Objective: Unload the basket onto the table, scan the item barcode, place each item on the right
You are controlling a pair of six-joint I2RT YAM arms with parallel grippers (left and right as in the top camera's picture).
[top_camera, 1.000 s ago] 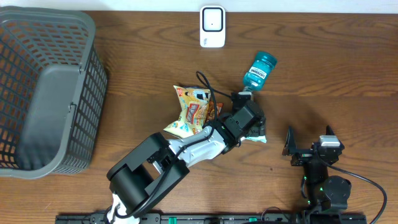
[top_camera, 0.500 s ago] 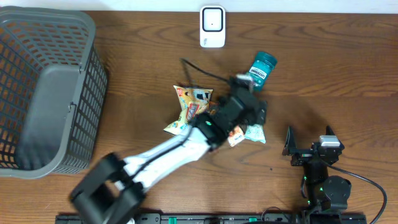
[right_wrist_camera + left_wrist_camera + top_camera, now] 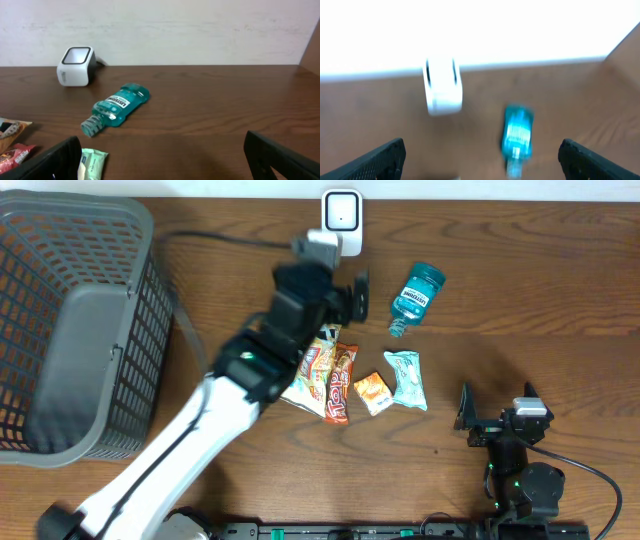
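Left end effector [image 3: 348,290] gaped wide, empty, upper centre below white boxy scanner [image 3: 341,222]; right end effector [image 3: 497,402] wide, lower right.

Even, soft light in the overhead view, sharp apart from a slightly smeared left arm [image 3: 240,380]. The left wrist view is heavily blurred, the wall [image 3: 470,30] above the bench [image 3: 370,120] blown out white. The right wrist view is crisp, shadows faint.
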